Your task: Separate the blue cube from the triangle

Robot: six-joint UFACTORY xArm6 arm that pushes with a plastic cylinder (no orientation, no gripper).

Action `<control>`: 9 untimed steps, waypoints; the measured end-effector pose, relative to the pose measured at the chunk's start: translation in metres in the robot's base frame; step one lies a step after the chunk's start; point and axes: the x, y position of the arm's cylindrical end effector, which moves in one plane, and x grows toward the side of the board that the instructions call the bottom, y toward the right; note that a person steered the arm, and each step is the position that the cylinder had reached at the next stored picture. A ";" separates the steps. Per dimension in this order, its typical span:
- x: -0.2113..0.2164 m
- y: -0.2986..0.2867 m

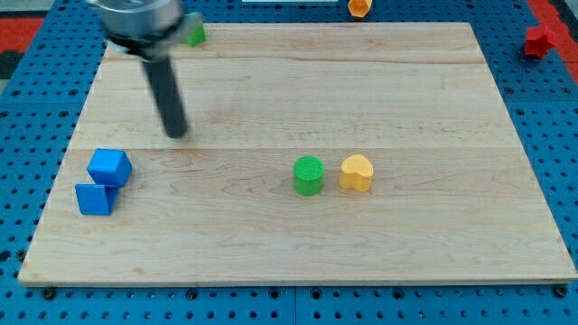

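Observation:
Two blue blocks sit touching at the view's left on the wooden board. The upper one is a blue cube. The lower one is blue too; its shape reads as blocky, and I cannot confirm it as the triangle. My rod comes down from the view's top left, and my tip rests on the board up and to the right of the blue cube, apart from it by a clear gap.
A green cylinder and a yellow heart-like block stand side by side mid-board. A green block peeks out behind the rod at the top edge. An orange block and a red block lie off the board.

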 end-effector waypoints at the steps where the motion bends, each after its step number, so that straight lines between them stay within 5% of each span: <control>1: -0.059 -0.082; 3: -0.019 -0.050; 4: 0.114 0.000; 5: 0.104 -0.098; 6: 0.036 -0.087; 8: -0.013 0.150; 9: -0.080 0.114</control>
